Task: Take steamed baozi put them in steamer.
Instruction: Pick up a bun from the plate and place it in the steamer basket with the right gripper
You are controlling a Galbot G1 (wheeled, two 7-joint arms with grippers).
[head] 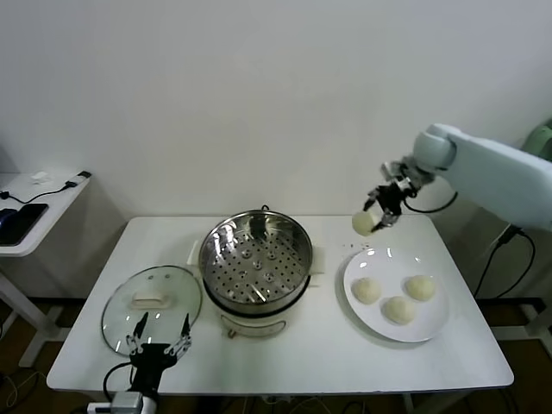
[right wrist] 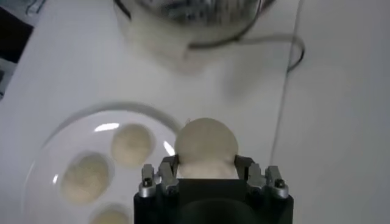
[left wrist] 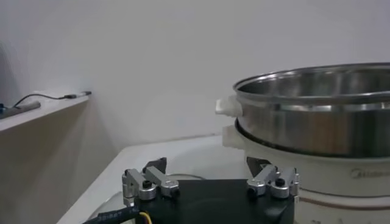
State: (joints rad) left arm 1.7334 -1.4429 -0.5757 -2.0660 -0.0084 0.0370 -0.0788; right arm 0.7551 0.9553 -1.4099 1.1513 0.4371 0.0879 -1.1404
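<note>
My right gripper (head: 373, 220) is shut on one cream-white baozi (head: 363, 223) and holds it in the air above the table, between the steamer and the plate. In the right wrist view that baozi (right wrist: 206, 146) sits between the fingers. Three more baozi (head: 366, 290) (head: 399, 310) (head: 421, 287) lie on the white plate (head: 379, 260). The shiny steel steamer (head: 256, 259) stands at the table's middle with its perforated tray bare. It also shows in the left wrist view (left wrist: 317, 122). My left gripper (head: 159, 332) is open and empty at the table's front left.
The round glass lid (head: 151, 308) lies flat, left of the steamer and just behind my left gripper. A side table (head: 34, 207) with a phone and cable stands at the far left. A white wall runs behind the table.
</note>
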